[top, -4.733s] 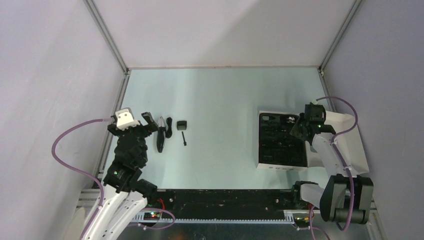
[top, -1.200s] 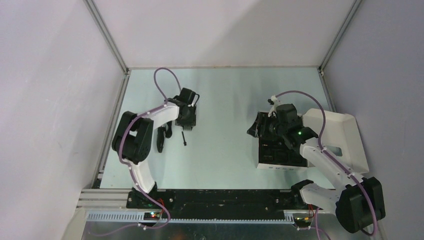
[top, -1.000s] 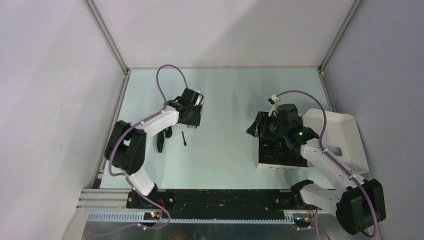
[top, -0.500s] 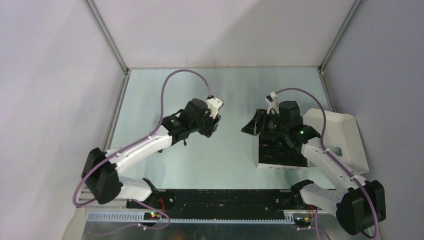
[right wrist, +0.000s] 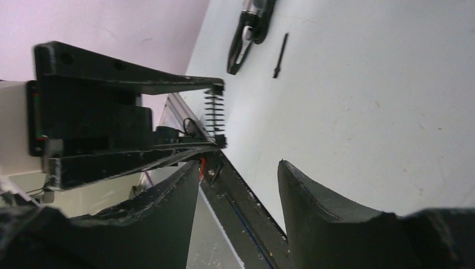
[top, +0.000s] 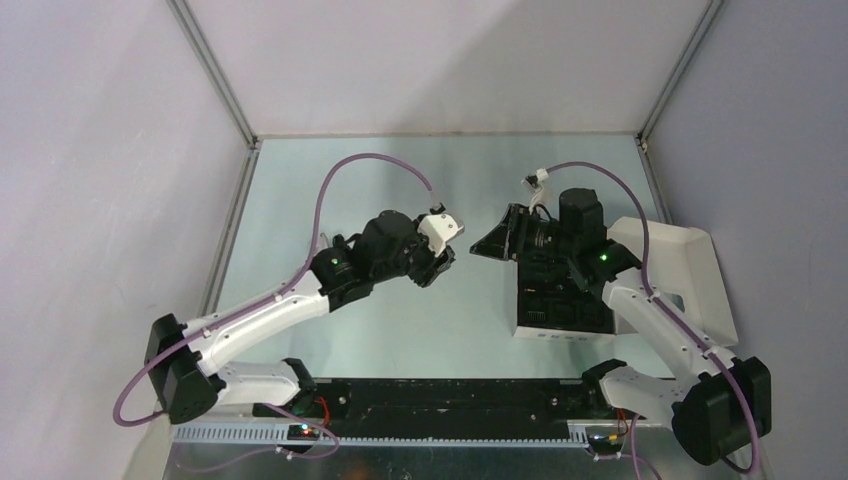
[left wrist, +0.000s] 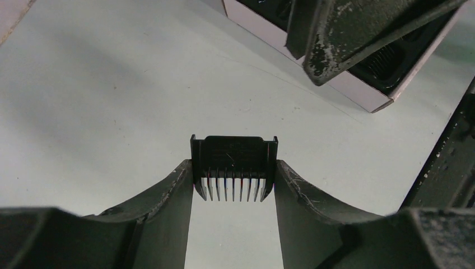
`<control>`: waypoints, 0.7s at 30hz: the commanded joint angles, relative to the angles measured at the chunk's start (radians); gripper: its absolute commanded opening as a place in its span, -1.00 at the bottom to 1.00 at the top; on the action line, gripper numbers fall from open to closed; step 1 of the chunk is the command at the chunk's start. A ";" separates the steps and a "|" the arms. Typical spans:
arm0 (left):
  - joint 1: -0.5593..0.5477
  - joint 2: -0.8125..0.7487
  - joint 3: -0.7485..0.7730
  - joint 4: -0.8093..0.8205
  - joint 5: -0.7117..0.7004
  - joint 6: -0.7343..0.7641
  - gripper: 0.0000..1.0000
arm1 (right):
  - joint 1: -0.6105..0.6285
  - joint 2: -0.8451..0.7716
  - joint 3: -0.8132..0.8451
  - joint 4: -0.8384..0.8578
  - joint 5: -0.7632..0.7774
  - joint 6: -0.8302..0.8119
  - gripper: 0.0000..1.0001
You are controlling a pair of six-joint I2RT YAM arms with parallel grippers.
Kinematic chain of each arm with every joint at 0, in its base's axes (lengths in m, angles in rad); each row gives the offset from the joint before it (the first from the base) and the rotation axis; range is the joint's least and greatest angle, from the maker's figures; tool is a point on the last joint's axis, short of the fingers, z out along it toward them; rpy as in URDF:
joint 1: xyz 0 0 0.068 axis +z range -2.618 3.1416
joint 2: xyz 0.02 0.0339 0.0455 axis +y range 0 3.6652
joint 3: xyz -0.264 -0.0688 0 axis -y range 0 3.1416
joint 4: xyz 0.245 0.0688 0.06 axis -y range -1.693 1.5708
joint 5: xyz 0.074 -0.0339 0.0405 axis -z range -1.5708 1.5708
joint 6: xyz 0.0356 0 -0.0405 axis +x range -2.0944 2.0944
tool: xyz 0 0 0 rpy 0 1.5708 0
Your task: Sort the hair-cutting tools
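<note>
Left gripper (left wrist: 233,171) clamps 1 comb attachment (left wrist: 233,152) beside the white box (left wrist: 353,91); right gripper (right wrist: 238,165), jaws apart, hangs at the box's edge; a bump could knock the comb loose.

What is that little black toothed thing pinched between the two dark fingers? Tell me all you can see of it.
The comb attachment is a small, blocky, matt black piece, plastic by the look, with a flat back and a row of thin teeth pointing down in the left wrist picture. The left gripper clamps its two short ends, holding it level. Nothing else seems to touch it; the pale table lies behind.
</note>
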 commanded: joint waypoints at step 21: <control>-0.085 -0.021 0.093 0.018 0.017 0.078 -0.34 | 0.101 0.083 0.058 0.209 -0.072 0.088 -0.21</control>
